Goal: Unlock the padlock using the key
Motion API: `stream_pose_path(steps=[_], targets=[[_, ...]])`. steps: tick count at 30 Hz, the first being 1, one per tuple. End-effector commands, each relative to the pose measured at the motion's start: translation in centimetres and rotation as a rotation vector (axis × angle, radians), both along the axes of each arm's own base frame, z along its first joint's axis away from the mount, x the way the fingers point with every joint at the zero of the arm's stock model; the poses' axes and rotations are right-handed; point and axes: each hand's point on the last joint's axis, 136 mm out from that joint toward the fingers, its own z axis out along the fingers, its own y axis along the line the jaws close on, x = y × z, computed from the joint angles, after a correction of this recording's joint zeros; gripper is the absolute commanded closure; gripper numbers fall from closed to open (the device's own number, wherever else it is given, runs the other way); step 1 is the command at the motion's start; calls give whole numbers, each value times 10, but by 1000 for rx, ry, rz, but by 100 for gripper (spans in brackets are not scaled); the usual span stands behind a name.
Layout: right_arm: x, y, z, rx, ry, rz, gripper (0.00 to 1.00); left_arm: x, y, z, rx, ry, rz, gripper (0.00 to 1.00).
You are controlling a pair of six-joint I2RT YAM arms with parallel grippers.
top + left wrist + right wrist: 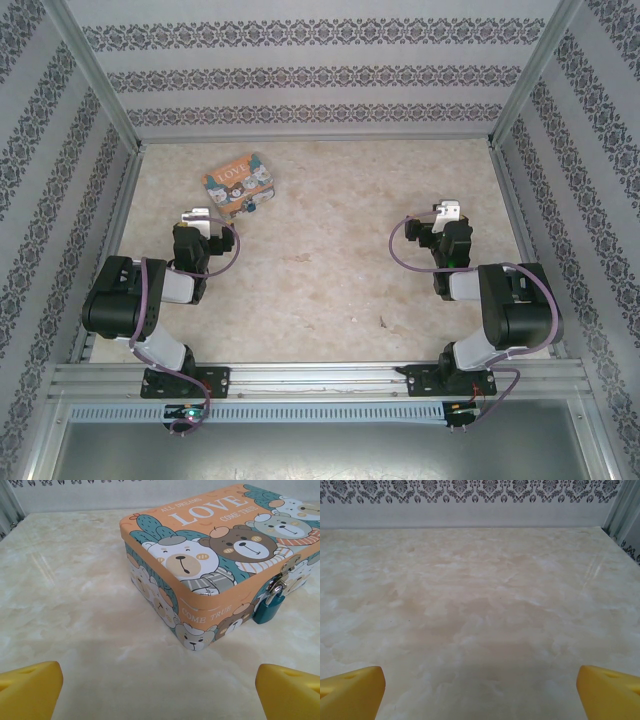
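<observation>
Left hand (160, 690) agape — tin (210, 555), padlock (268, 611)

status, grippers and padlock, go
Left gripper open, empty, facing tin. Right gripper open, empty, over table. Padlock hangs on tin's clasp. Nothing blocking it.

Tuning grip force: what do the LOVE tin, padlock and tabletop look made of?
LOVE tin: likely printed sheet metal, satin sheen, rolled lid edge. Padlock: teal painted body, shiny silvery shackle, probably metal. Tabletop: glossy marble-look; stone or laminate, cannot tell.
</observation>
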Motion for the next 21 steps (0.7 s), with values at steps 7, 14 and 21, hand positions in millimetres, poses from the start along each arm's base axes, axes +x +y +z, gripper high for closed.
stream_pose_path(steps=[7, 14, 21], targets=[[-15, -5, 17, 8, -90, -44, 2, -27, 15, 27, -2, -200, 92, 1], [-30, -7, 36, 13, -91, -58, 2, -35, 21, 43, -5, -234, 126, 1], [-47, 5, 48, 66, -24, -10, 2, -41, 34, 79, -28, -166, 214, 1]])
